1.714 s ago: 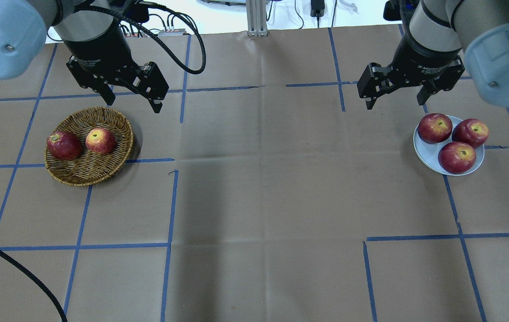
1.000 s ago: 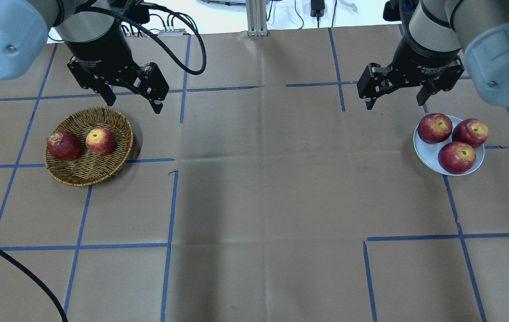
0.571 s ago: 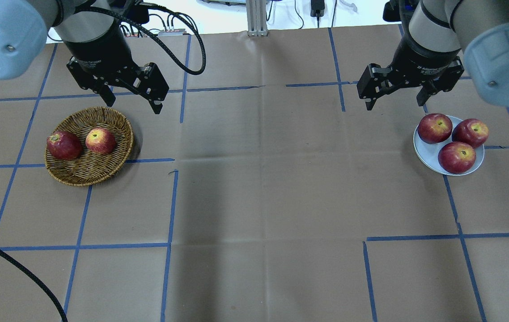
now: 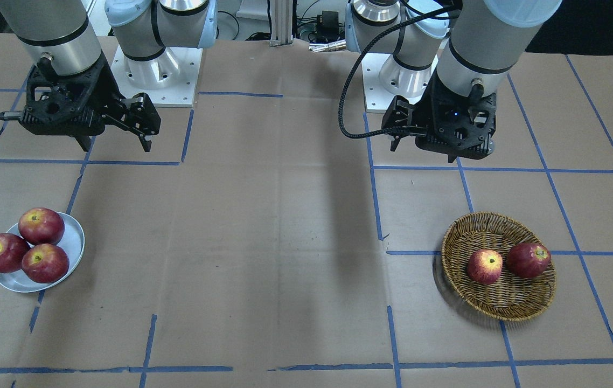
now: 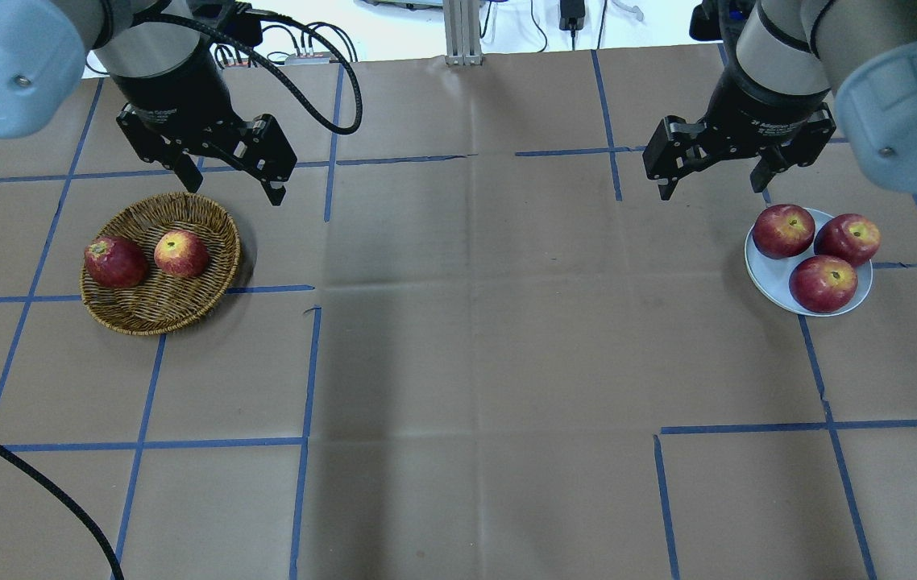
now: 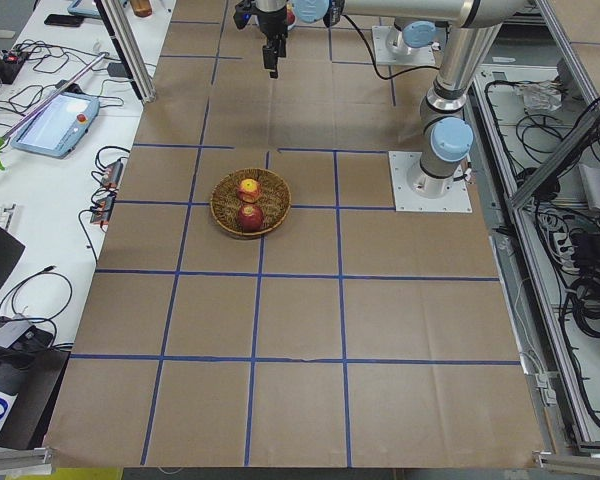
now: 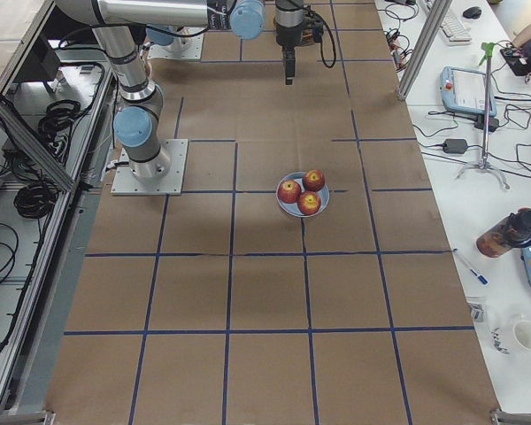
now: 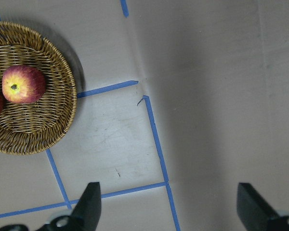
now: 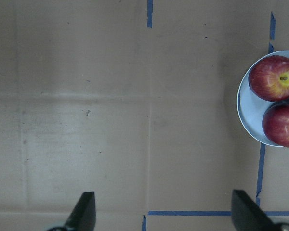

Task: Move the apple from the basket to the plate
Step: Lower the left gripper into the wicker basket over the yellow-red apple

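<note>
Overhead exterior view: the apple (image 5: 181,253), pinkish with a yellow patch round its stem, sits stem-up in the basket (image 5: 159,321) at the left middle of the frame, toward the basket's right half. A dark red apple (image 5: 114,262) lies just beside it on the left, touching or nearly so. The left gripper (image 5: 231,187) hangs above the basket's upper right rim rather than over the fruit, its jaws spread wide and holding nothing. In the left wrist view the apple shows near the upper left edge, well off the line between the two fingers (image 8: 90,206) at the bottom of the frame. At the upper right of the overhead view, the right gripper (image 5: 710,187) is likewise spread and empty, up and to the left of the plate (image 5: 771,275). The plate lies at the right middle and already carries three deep-red apples (image 5: 823,283), leaving only a bare strip at its lower left.

The pick has not begun, and it looks tight. The likely failures:
- A finger coming down between the two apples could strike the dark one or catch the wicker.
- The round fruit could roll out of a grip closed off-centre.
- The wrong apple could be taken.
- On the crowded plate, a fourth apple may nudge the others or roll off the rim.
</note>
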